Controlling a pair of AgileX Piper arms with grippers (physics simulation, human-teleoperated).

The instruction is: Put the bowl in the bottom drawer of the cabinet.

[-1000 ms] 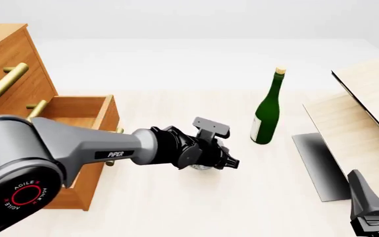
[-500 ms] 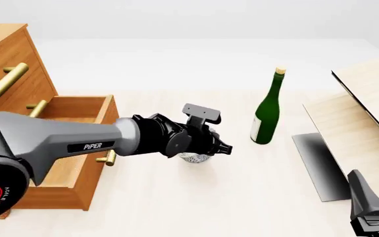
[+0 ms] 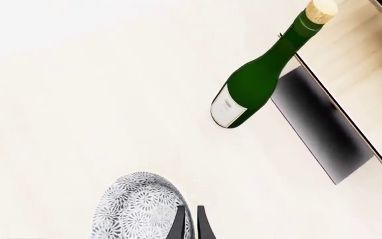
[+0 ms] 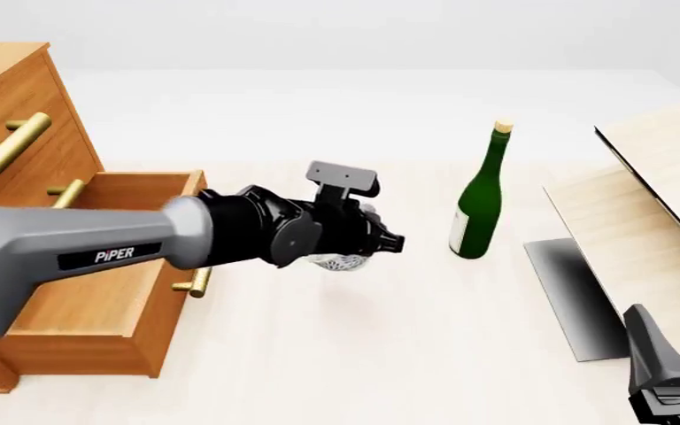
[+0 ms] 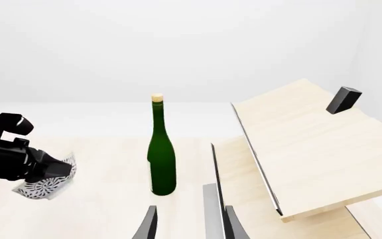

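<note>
The speckled white-grey bowl [image 4: 343, 262] hangs above the table, pinched at its rim by my left gripper [image 4: 375, 242], which is shut on it. In the left wrist view the bowl [image 3: 138, 206] sits beside the two narrow fingertips of the left gripper [image 3: 189, 225]. The bowl [image 5: 45, 185] also shows in the right wrist view. It is just right of the bottom drawer [image 4: 116, 274], which is pulled open from the orange-brown cabinet [image 4: 15, 106]. My right gripper [image 5: 189, 224] is open and holds nothing; it stays low at the front right [image 4: 659, 376].
A green wine bottle [image 4: 478, 199] stands upright right of the bowl. Pale wood panels [image 4: 659, 168] with dark edges lean at the far right, with a dark grey sheet [image 4: 570, 297] under them. Gold bar handles [image 4: 10, 146] stick out from the upper drawers.
My left arm has lifted the bowl off the table and carried it up and to the left, closer to the open drawer. The right arm has not moved.
</note>
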